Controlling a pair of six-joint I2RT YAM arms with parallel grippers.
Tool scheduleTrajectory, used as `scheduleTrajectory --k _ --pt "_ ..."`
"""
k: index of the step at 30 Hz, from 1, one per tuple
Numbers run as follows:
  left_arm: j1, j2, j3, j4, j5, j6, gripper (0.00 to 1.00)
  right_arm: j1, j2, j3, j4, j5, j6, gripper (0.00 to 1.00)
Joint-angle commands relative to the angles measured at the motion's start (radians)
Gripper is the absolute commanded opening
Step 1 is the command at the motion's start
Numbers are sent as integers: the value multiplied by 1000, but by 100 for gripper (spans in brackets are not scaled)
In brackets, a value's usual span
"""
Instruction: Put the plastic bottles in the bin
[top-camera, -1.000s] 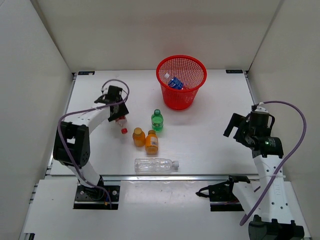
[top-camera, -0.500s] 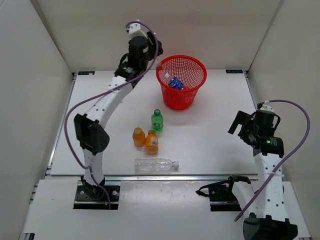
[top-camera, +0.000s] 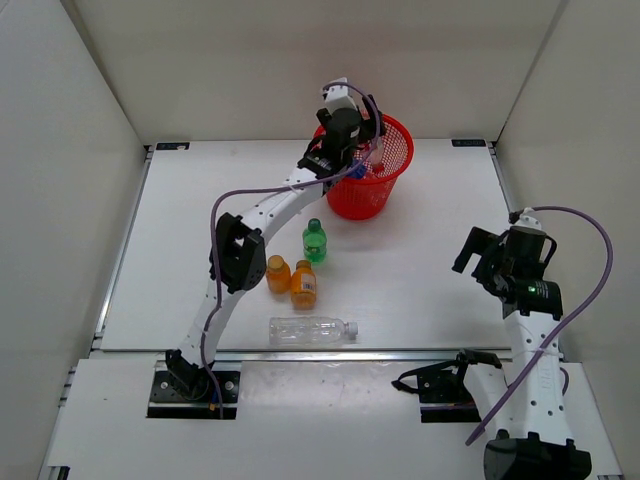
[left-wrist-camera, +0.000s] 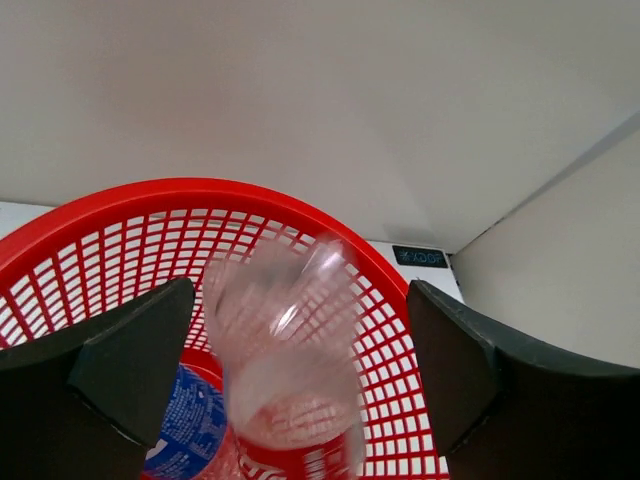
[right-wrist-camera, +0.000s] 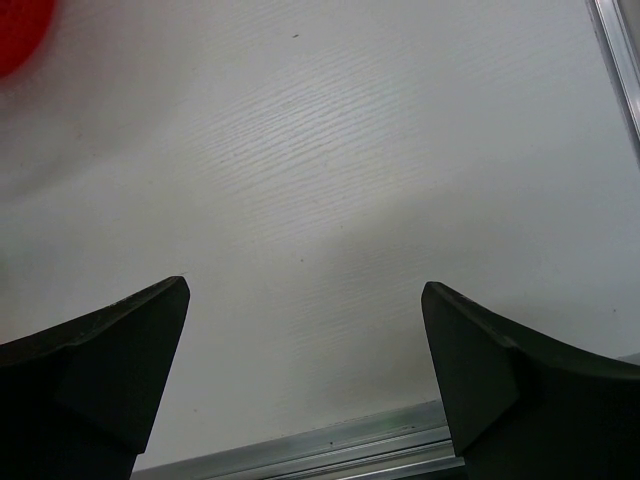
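My left gripper (top-camera: 367, 138) hangs over the red mesh bin (top-camera: 401, 134), jaws wide open. In the left wrist view a clear bottle with a red label (left-wrist-camera: 285, 385) is blurred between the open fingers (left-wrist-camera: 140, 350), touching neither, inside the bin's rim (left-wrist-camera: 150, 195). A blue-labelled bottle (left-wrist-camera: 190, 425) lies at the bin's bottom. On the table stand a green bottle (top-camera: 314, 241) and two orange bottles (top-camera: 277, 273) (top-camera: 303, 283); a long clear bottle (top-camera: 312, 329) lies near the front edge. My right gripper (top-camera: 475, 255) is open over bare table at the right, holding nothing.
White walls enclose the table on three sides. A metal rail (right-wrist-camera: 330, 445) runs along the table edge below my right gripper (right-wrist-camera: 305, 300). The bin stands at the back centre, just in front of the rear wall.
My left arm lifted the red-labelled bottle from the table's left side, swung it right over the bin, and opened its jaws. The right arm has barely moved.
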Motion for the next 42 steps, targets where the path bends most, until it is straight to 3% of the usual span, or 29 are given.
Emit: scheduleTrajectory --k 1,6,9,11,15,17,21,26,30,36,42 --pt "1 -128 30 -5 19 33 98 1 -20 15 38 -9 -16 99" --pt "32 -275 -26 -172 109 13 99 64 -34 22 38 9 -14 99" --pt "72 -403 -140 -331 193 19 99 125 -24 28 40 -12 -10 99" --pt "67 -496 -249 -421 151 61 99 203 -22 25 60 -17 -5 99" --pt "81 -782 -677 -528 71 102 99 366 21 23 145 -21 27 99" --pt "151 -925 -958 -554 126 56 98 504 76 13 231 -14 33 100" --pt "335 -1217 -1367 -585 206 -59 99 757 212 54 401 -23 -39 99" --pt "366 -1384 -1438 -852 49 -45 99 840 514 192 535 -128 -53 99" --pt "412 -1551 -1478 -964 115 -60 99 889 705 282 694 -166 -66 99" --pt "376 -1633 -1444 -1154 69 -62 99 906 966 492 692 -167 -103 100" --pt "382 -1667 -1420 -1185 121 -71 99 912 1095 571 666 -54 -90 93"
